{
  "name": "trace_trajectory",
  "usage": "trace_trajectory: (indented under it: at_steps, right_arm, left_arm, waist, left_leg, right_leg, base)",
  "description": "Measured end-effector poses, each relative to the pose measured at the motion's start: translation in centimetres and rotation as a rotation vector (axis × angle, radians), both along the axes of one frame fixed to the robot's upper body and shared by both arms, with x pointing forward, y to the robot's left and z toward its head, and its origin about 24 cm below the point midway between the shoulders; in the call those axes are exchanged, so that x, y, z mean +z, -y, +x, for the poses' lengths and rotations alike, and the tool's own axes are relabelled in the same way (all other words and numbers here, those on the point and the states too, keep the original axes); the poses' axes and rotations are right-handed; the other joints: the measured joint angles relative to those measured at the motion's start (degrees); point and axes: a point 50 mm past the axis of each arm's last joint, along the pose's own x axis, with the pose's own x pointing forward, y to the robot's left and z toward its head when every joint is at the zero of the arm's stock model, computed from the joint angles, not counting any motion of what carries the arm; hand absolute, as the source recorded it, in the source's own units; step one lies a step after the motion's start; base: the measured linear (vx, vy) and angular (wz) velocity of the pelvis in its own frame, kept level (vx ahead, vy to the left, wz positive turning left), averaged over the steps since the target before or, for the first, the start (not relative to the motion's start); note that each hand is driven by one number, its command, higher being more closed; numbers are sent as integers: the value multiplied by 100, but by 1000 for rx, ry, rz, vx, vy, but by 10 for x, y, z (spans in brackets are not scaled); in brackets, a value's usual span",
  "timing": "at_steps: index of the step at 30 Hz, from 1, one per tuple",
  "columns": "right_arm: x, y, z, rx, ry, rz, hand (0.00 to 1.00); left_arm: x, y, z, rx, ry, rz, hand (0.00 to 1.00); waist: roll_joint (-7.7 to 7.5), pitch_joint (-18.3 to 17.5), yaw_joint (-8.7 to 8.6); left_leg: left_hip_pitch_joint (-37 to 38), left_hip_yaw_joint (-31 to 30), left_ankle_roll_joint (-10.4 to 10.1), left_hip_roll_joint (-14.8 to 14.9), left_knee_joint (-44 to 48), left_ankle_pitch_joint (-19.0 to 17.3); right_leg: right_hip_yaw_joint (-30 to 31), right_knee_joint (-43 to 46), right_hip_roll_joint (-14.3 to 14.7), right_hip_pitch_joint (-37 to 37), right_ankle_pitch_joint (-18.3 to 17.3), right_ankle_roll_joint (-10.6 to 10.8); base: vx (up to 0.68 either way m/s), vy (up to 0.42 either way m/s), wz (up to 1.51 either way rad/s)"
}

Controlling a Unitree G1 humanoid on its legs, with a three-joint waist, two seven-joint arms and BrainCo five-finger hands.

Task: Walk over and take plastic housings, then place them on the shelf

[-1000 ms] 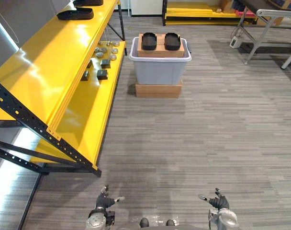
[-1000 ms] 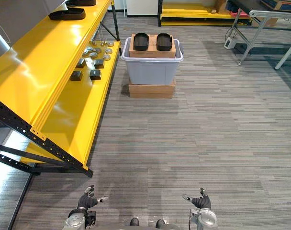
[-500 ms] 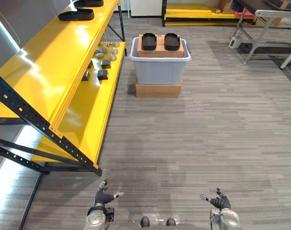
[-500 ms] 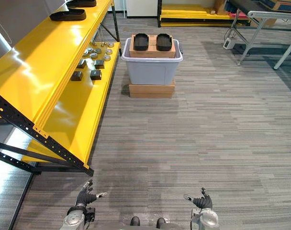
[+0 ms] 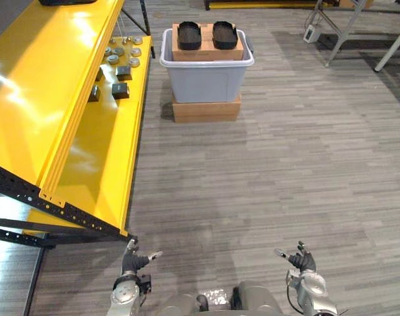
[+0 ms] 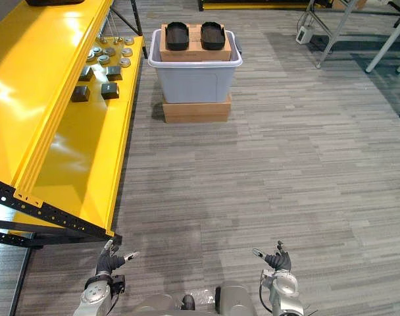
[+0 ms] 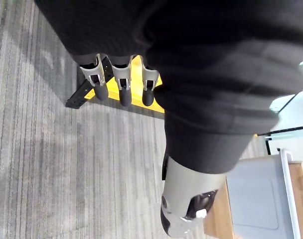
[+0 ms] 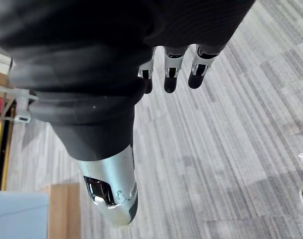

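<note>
Two black plastic housings [image 5: 189,35] [image 5: 224,34] lie side by side, open side up, on a brown cardboard box [image 5: 208,52] that sits in the top of a grey plastic bin [image 5: 206,78]; the bin itself stands on a second, flat cardboard box [image 5: 206,110] on the grey striped floor [image 5: 285,164], well ahead of the robot. Just to the left of the bin runs a yellow shelf [image 5: 35,99] on a black perforated frame, its lower tier carrying a cluster of round metal parts [image 5: 122,51] and a few small dark blocks [image 5: 121,91]. A further dark piece [image 6: 54,2] lies at the far end of the upper tier, cut off by the edge of the view. Metal table legs [image 5: 337,34] stand at the far right. The left hand [image 5: 131,261] and the right hand [image 5: 299,259] hang low on either side, well apart from the bin, each with relaxed, spread fingers [image 7: 124,85] [image 8: 171,74] and nothing in its grasp
</note>
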Motion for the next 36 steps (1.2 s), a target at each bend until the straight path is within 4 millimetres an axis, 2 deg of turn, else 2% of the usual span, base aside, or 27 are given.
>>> trace_trajectory:
  at_steps: [1,2,3,4,5,6,8,10,11,12,14,16,18,19,20,21,22,23,25,26,28,29,30,32,33,34,36]
  right_arm:
    - [1,1,2,-2,4,-5,0]
    - [3,5,4,-13,11,-15,0]
    - [3,5,3,-16,10,-15,0]
    - [3,6,3,-19,8,-16,0]
    - [2,7,2,-21,3,-17,0]
    - [5,7,7,-16,15,-18,0]
    - [6,4,11,-12,29,-12,0]
    - [6,-1,9,19,30,-14,0]
    - [5,-4,8,24,33,-10,0]
    - [5,-10,9,18,47,10,0]
    - [5,-15,10,8,52,32,0]
    - [4,-18,11,3,55,46,0]
    - [5,-18,12,-10,60,56,0]
    - [3,-15,8,-31,51,62,0]
    - [2,-11,6,-60,48,64,0]
    - [1,-9,5,-69,41,62,0]
    - [-3,-8,1,-77,16,63,0]
    - [-7,-12,-4,-74,-8,76,0]
    - [-9,-15,-7,-72,-17,86,0]
    - [-11,-18,-8,-75,-21,96,0]
    - [-15,-22,-16,-78,-40,108,0]
    - [-17,-23,-23,-77,-55,108,0]
    - [-18,-25,-29,-69,-62,105,0]
    - [-19,-28,-32,-65,-68,105,0]
    - [-19,-30,-33,-64,-67,110,0]
    - [-19,-31,-33,-65,-65,112,0]
    - [-20,-34,-35,-67,-71,120,0]
  left_arm:
    - [1,1,3,-2,5,-2,0]
    - [3,1,11,-6,21,0,0]
    - [4,1,13,-7,27,3,0]
    - [5,0,15,-5,29,10,0]
    - [2,-1,13,1,15,13,0]
    - [1,2,13,6,10,6,0]
    - [0,4,14,6,9,-1,0]
    - [-6,9,4,30,-16,-30,0]
    - [-6,10,2,31,-18,-32,0]
    - [-6,11,3,32,-17,-35,0]
    - [-7,14,1,36,-18,-47,0]
    - [-7,16,-3,41,-15,-53,0]
    - [-7,17,-4,41,-19,-57,0]
    - [-7,20,-1,36,-12,-64,0]
    - [-8,24,-2,39,-15,-76,0]
    - [-9,26,-4,41,-23,-84,0]
    - [-12,27,-8,43,-39,-87,0]
    - [-15,26,-13,49,-60,-86,0]
    - [-15,24,-12,63,-57,-87,0]
    - [-15,25,-13,65,-58,-93,0]
    - [-15,26,-12,59,-57,-97,0]
    - [-14,29,-8,38,-51,-107,0]
    - [-13,31,-4,26,-43,-107,0]
    - [-11,32,2,25,-26,-114,0]
    - [-9,32,6,21,-16,-114,0]
    - [-9,33,9,19,-13,-116,0]
    - [-12,35,9,17,-31,-122,0]
  waist:
    - [45,32,-7]
    - [106,75,-42]
    - [73,73,-60]
    - [8,82,-103]
    - [-9,61,-216]
    - [132,42,-225]
    - [125,48,-252]
    - [138,72,-223]
    - [128,75,-201]
    - [81,82,-104]
    - [15,112,62]
    - [26,113,191]
    - [37,140,249]
    - [5,159,316]
    - [0,159,329]
    - [-3,154,337]
    - [56,104,369]
    - [-129,31,364]
    - [-206,-5,371]
    - [-209,-6,403]
    - [-212,-2,468]
    - [-212,-3,449]
    - [-212,-4,434]
    - [-193,-7,303]
    - [-207,-28,282]
    - [-210,-38,277]
    - [-229,-23,288]
  left_leg:
    - [86,-26,-27,67,-80,-13]
    - [240,-189,-113,203,-216,-48]
    - [296,-279,-154,208,-254,-56]
    - [431,-418,-274,214,-272,-119]
    - [599,-632,-452,312,-228,-216]
    - [546,-726,-608,551,20,-138]
    - [336,-796,-873,574,769,278]
    - [-390,-722,-644,651,3110,1587]
    - [-611,-609,-611,735,3702,1520]
    - [-1203,-240,-408,981,4654,1350]
    - [-1858,34,-360,1008,4919,1125]
    - [-2398,149,-436,960,4591,882]
    - [-2788,154,-497,819,3595,780]
    - [-2901,155,-554,642,2518,820]
    - [-2922,138,-781,466,1241,1069]
    - [-2904,130,-861,432,619,1282]
    - [-2848,126,-793,362,338,1996]
    - [-2844,224,-495,160,484,2049]
    - [-2872,394,-329,91,762,1713]
    - [-2719,518,-194,81,920,1465]
    - [-2194,608,-59,7,941,1104]
    - [-1779,592,-70,-82,894,951]
    - [-1337,536,-91,-148,773,866]
    - [-773,334,-97,-174,454,852]
    - [-472,277,-117,-146,197,813]
    - [-360,242,-121,-125,128,749]
    - [98,116,-249,-66,-83,634]
  right_leg:
    - [-47,-262,82,-121,109,-23]
    - [-129,-1047,193,-380,633,-79]
    - [-168,-1386,199,-422,896,-118]
    - [-163,-1749,177,-472,1387,-277]
    - [-195,-1691,168,-462,2189,-587]
    - [-401,-1303,304,-519,1939,-808]
    - [-514,-1111,360,-342,1577,-931]
    - [-507,-1490,532,710,1176,-1033]
    - [-472,-1639,580,973,1132,-1075]
    - [-314,-1983,674,1527,1094,-1130]
    - [-74,-2415,655,2126,1078,-1154]
    - [111,-2804,625,2613,974,-1142]
    - [217,-3031,544,3005,753,-1000]
    - [283,-3079,423,3182,605,-928]
    - [350,-3109,324,3330,444,-869]
    - [377,-3167,310,3411,366,-817]
    - [498,-3227,236,3578,180,-714]
    - [576,-3196,23,3661,18,-713]
    - [680,-2744,-136,3530,-7,-663]
    - [743,-2065,-197,3364,-1,-507]
    - [776,-182,-283,2818,302,228]
    - [770,1215,-382,2353,467,598]
    - [673,2195,-434,1920,437,545]
    - [226,2551,-546,1384,284,284]
    - [-72,2324,-604,1048,168,110]
    - [-217,2114,-625,891,133,54]
    - [-526,690,-619,585,137,24]
  base:
    - [500,-14,34]
    - [442,-35,41]
    - [519,-79,59]
    - [607,-145,71]
    - [767,-198,55]
    - [651,-188,37]
    - [629,-214,15]
    - [712,-229,10]
    - [703,-184,-11]
    - [438,-112,-18]
    - [489,-77,-34]
    - [500,11,-43]
    - [445,88,-29]
    - [442,145,-17]
    - [446,159,-18]
    - [471,182,-30]
    - [515,222,-30]
    - [658,261,-30]
    - [593,214,-23]
    - [570,227,-46]
    - [538,220,-31]
    - [527,183,9]
    - [514,161,18]
    - [450,107,37]
    - [481,81,40]
    - [463,38,27]
    - [422,-31,25]
